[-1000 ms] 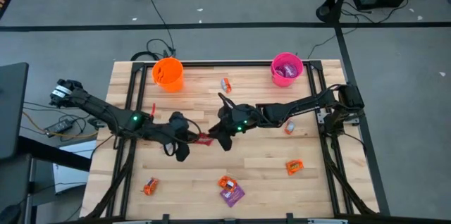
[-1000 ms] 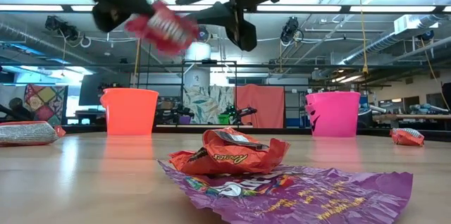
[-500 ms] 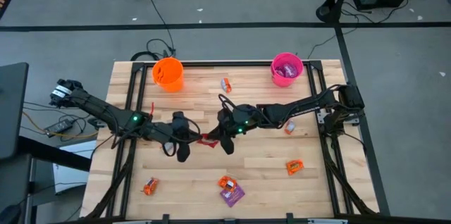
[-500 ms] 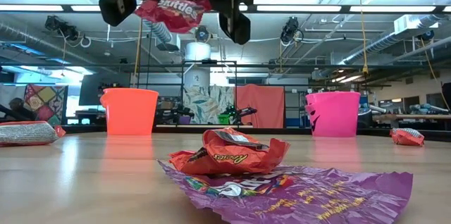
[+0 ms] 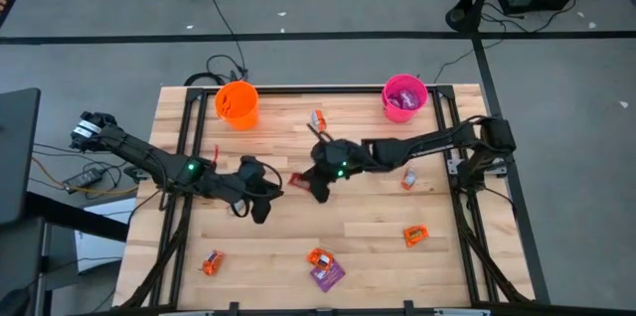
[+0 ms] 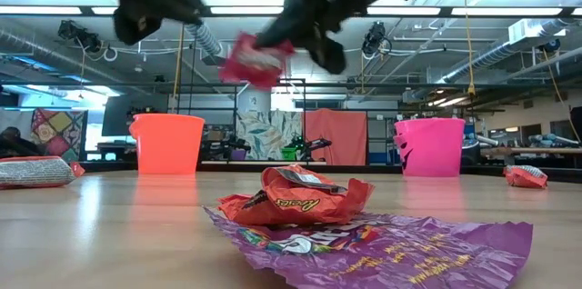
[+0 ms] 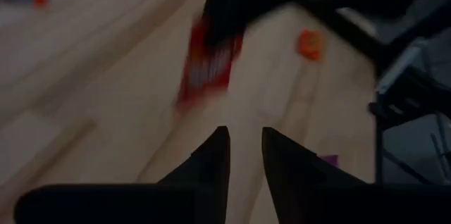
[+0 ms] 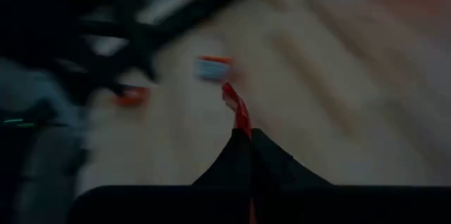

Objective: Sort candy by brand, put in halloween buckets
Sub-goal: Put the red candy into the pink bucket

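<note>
We're counting 2 buckets: 1 orange bucket & 1 pink bucket. Outside them we're counting 8 candies: 1 red candy, 1 purple candy, and 6 orange-ish candies. Pink bucket's contents we aren't counting, too small.

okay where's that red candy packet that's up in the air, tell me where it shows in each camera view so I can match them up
High view: red candy packet at table centre, between both grippers.
Low view: packet up high, left of centre, hanging from the right gripper.
Left wrist view: packet ahead of the fingers, under the other arm.
Right wrist view: packet edge-on, pinched between the fingers.
Shared landmark: orange bucket.
</note>
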`<state>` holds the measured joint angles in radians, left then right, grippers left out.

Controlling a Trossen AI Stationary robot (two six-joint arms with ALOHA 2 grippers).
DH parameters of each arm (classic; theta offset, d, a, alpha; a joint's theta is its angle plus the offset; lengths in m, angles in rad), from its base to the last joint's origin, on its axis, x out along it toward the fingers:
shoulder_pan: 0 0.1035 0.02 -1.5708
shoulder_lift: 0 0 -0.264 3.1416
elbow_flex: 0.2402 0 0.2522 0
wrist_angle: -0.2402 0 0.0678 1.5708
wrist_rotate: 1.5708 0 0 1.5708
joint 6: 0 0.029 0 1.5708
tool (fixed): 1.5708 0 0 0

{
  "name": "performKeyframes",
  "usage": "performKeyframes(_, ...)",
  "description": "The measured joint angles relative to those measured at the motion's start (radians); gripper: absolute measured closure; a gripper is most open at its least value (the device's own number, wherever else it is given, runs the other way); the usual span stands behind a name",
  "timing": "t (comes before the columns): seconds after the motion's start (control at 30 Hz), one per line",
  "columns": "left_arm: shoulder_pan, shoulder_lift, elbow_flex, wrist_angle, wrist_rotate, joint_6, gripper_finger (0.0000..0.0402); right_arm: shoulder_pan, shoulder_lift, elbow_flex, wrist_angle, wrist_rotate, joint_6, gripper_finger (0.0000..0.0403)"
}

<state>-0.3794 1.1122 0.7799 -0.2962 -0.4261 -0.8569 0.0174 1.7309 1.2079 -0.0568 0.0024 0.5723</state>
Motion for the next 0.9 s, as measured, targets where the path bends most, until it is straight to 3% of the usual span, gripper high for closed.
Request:
performKeyframes(0.17,-0.016,0.000,0.000,-0.121,0.010,-0.136,0.0310,-0.102,-0.076,0.000,-0.212,0.057,-0.051,0.0402)
performKeyframes(0.4,-0.054,0.013,0.000,-0.156,0.059,-0.142,0.0310,-0.302,-0.172,0.000,-0.436,0.126,-0.120,0.0402)
performKeyframes(0.73,-0.051,0.014,0.000,-0.198,-0.008,-0.119,0.0310,-0.519,-0.247,0.000,-0.745,0.414,-0.218,0.0400)
performKeyframes(0.9,-0.051,0.014,0.000,-0.200,-0.026,-0.116,0.0309,-0.585,-0.247,0.000,-0.789,0.475,-0.283,0.0400)
